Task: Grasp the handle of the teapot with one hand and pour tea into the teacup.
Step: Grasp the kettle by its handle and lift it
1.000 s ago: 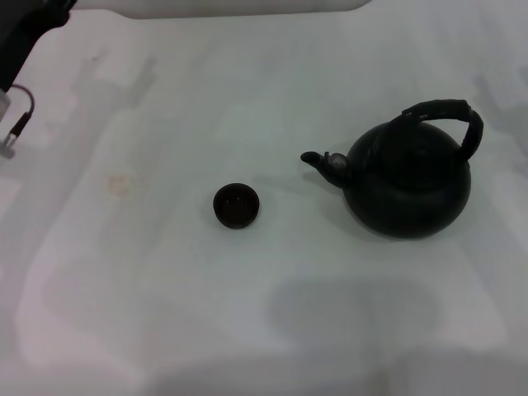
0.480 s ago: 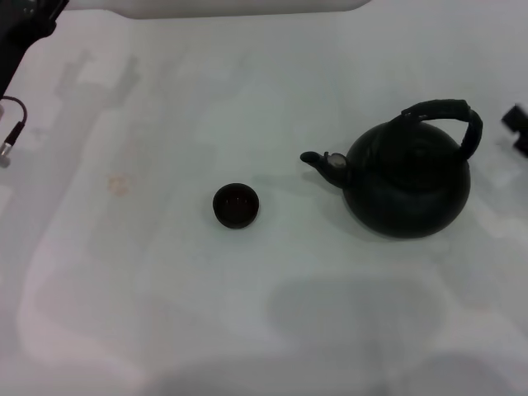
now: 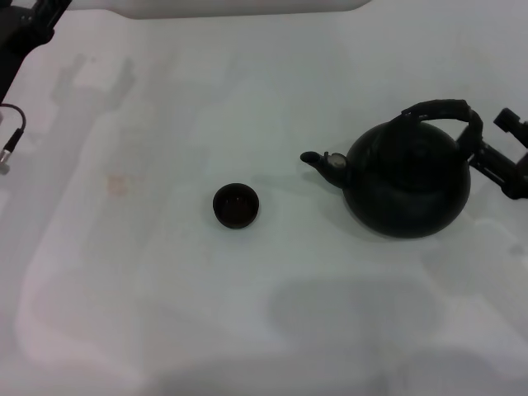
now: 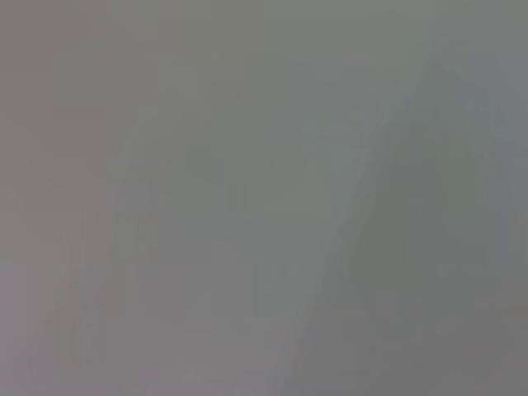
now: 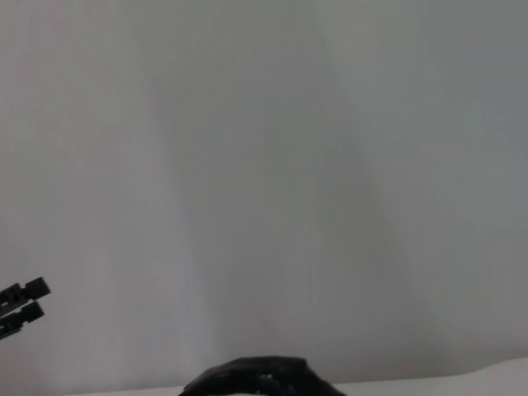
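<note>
Left wrist view: flat grey blur only, nothing to make out. Right wrist view: mostly pale grey backdrop, w/ just a dark curved sliver of the large round matte-black teapot [image 5: 257,375] cut off at the frame edge, plus a small black two-pronged bit [image 5: 23,299] at one side, too little shown to identify.

Head view: right gripper [image 3: 510,153] enters from the right edge, only partly in frame. Two dark fingers [image 3: 508,122] show, spread apart w/ nothing between them; the lower one [image 3: 495,165] reaches toward the pot and sits just beside the rear of the thick black arched handle [image 3: 450,111] w/ wrapped texture. Contact w/ handle: can't tell. Rest of right arm cut off.

Left arm [image 3: 23,33]: only a black segment at the far left corner, w/ a thin cable and plug [image 3: 10,142] dangling below; its gripper is out of frame, so fingers can't be judged.

Teapot [image 3: 408,181] stands upright on the white tabletop [image 3: 247,313], right of centre, short spout [image 3: 322,161] w/ small metal-tipped cap pointing toward the robot's left. Tiny round black handleless teacup [image 3: 236,205] sits upright, apart from the spout, nearer the middle; inside dark, contents unclear. Faint orange-brown stain [image 3: 118,183] on the tabletop further left, well apart from the cup.
</note>
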Robot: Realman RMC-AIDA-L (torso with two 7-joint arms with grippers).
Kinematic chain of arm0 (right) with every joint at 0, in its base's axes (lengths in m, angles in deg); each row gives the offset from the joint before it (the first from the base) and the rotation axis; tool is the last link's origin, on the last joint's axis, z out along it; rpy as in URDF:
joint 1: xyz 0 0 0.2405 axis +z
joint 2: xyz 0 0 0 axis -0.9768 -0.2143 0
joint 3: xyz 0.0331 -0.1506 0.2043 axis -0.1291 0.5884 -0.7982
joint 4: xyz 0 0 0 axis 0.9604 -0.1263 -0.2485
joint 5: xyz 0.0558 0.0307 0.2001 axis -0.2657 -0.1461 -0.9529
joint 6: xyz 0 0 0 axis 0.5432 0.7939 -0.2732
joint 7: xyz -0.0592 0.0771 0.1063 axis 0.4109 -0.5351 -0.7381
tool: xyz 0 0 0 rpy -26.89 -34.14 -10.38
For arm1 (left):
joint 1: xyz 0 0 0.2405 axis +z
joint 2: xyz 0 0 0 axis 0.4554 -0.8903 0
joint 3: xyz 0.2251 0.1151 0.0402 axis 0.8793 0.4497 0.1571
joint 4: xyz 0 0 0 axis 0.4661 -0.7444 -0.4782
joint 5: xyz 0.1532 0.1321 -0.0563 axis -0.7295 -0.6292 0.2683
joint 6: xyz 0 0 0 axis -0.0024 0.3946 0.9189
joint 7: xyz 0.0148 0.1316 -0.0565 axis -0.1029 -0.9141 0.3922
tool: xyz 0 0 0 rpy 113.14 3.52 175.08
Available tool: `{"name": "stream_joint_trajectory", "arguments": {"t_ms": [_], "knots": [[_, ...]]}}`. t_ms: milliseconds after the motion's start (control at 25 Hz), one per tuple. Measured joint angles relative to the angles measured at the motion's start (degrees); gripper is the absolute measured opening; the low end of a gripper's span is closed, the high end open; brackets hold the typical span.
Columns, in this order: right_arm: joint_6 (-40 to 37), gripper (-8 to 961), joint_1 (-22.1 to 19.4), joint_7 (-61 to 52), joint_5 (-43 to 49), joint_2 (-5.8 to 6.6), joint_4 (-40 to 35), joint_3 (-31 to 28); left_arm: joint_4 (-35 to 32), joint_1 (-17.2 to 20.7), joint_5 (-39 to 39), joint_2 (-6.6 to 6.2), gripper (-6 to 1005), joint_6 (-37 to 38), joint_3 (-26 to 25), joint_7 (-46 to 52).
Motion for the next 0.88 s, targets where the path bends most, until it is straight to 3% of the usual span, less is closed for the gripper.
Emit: {"name": "stream_joint_trajectory", "arguments": {"t_ms": [600,880], "knots": [[3.74,852,1.61,0.24,-0.25,-1.07,-0.07,0.10,1.19,0.27,1.64,0.10,879,0.24,0.07,0.30],[4.32,451,1.32,0.21,-0.12,-1.37,-0.69,0.13,1.35,0.27,1.65,0.10,879,0.29,0.10,0.30]]}}
